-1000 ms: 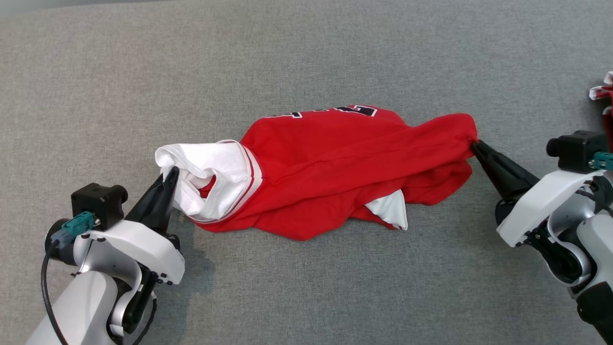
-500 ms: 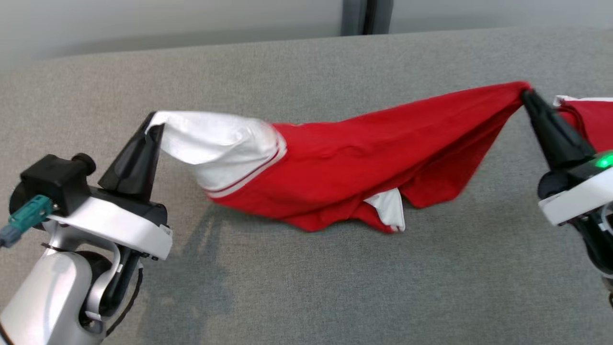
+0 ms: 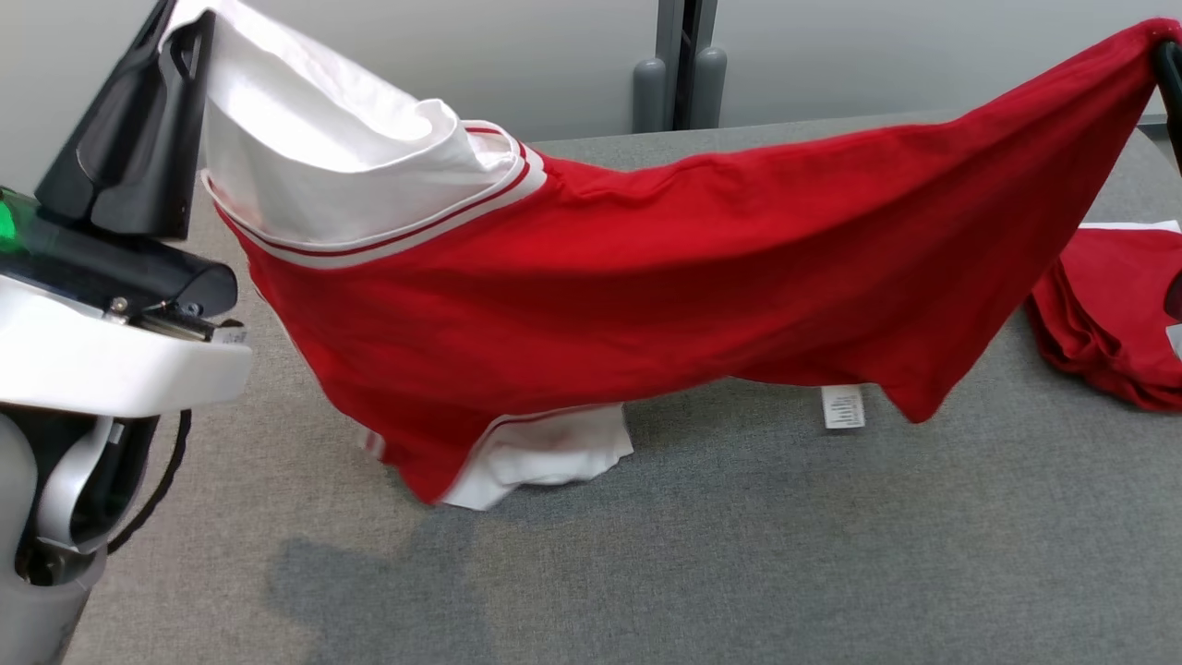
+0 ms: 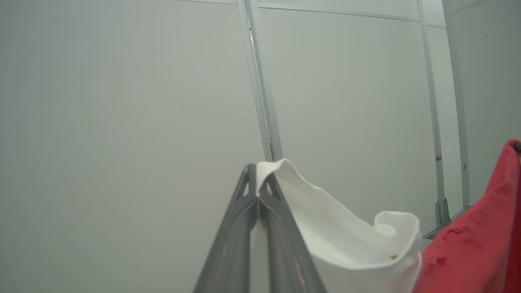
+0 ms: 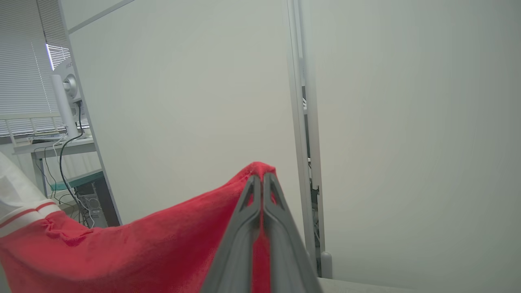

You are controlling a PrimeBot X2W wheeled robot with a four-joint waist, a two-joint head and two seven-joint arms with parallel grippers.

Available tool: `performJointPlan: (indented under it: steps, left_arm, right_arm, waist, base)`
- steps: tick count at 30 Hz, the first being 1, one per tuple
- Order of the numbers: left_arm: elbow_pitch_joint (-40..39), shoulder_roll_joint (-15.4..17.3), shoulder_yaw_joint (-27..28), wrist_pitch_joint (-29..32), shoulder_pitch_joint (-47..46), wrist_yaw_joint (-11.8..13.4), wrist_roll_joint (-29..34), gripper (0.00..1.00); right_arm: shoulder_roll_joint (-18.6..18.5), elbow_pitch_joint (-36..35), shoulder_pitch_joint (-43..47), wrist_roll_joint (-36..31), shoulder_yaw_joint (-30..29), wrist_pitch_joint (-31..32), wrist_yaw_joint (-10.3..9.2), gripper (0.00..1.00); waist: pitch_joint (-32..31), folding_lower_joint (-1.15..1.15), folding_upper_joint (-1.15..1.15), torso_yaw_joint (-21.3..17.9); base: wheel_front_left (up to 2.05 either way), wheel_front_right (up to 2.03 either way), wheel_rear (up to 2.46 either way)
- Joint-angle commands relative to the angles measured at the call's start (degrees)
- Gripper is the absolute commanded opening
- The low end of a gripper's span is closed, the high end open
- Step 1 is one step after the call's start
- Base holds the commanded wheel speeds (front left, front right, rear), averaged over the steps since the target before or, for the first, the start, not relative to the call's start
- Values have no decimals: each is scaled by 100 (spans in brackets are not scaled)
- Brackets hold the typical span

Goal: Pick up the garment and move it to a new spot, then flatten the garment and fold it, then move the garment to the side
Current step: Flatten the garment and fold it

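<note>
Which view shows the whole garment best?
Head view: the garment stretches across it between left hand and right hand, hanging over the table. Left wrist view catches its pinched white end; right wrist view, its pinched red corner.

The left gripper, two long dark tapering fingers on a black base, is lifted high and points slightly upward. Its jaws are pressed together on the white sleeve edge of the red and white jersey. Below it the glossy white wrist housing lies almost level, with a green light glowing at its side. The pale grey forearm drops away beneath. The right gripper reaches far out to the opposite side, equally high. Its slim dark fingers are pinched tight over a red fold of the same cloth.
</note>
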Motion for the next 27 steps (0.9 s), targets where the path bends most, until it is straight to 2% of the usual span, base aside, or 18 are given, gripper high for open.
performJointPlan:
  steps: [1, 7, 13, 20, 24, 27]
  left_arm:
    - [-60, 38, 20, 48, -144, 5, 32, 0]
    - [-62, 47, -68, 269, -518, -88, -30, 0]
    - [620, -87, -142, 405, -1288, -380, -270, 0]
    - [2446, -414, -272, 198, -3051, -947, -284, 0]
    - [3750, -578, -375, 115, -4193, -1240, -221, 0]
    - [4658, -542, -448, -27, -4958, -1363, -40, 0]
  right_arm:
    - [67, -105, 60, -40, -73, 111, 0, 0]
    - [293, -310, -114, -145, -221, 461, 0, 0]
    - [463, 1, -795, -82, -70, 709, 0, 0]
    - [683, 1193, -2458, -33, 376, 598, 0, 0]
    - [915, 2160, -3580, -138, 621, 177, 0, 0]
    - [1193, 2992, -4331, -267, 831, -288, 0, 0]
  waist:
    - [-12, 0, 0, -12]
    - [50, 0, 0, -34]
    - [392, 0, 0, -39]
    - [1033, 0, 0, -43]
    - [1355, 0, 0, -87]
    - [1458, 0, 0, -198]
  base:
    - [0, 0, 0]
    - [0, 0, 0]
    - [0, 0, 0]
    - [0, 0, 0]
    - [0, 0, 0]
    - [0, 0, 0]
